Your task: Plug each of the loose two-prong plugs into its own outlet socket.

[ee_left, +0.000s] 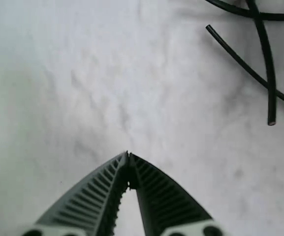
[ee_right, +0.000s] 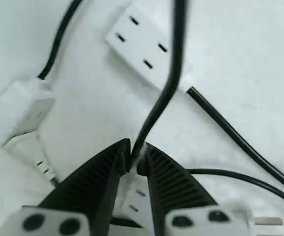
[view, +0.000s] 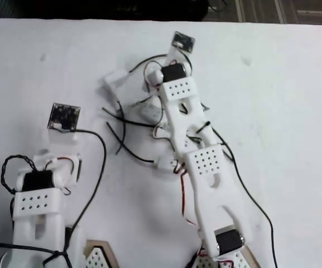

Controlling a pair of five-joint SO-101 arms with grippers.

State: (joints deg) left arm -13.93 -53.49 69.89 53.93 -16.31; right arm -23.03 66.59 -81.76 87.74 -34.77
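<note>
The left gripper (ee_left: pixel 128 164) is shut tight on nothing, over bare table (ee_left: pixel 58 73) with lots of room. The right gripper (ee_right: pixel 132 160) pinches a black cord (ee_right: pixel 167 83). Its wrist view shows the white outlet block (ee_right: pixel 139 44) just ahead, with a white plug (ee_right: pixel 23 113) nearby.

A white plug (ee_right: pixel 133 196) sits half hidden behind the fingers (ee_right: pixel 92 187) of the right gripper (ee_right: pixel 133 155); the black cable (ee_right: pixel 167 83) pinched between them runs on ahead out of view.

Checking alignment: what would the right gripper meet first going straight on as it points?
Likely the white outlet block, beyond the black cable the right gripper pinches; height unclear.
</note>
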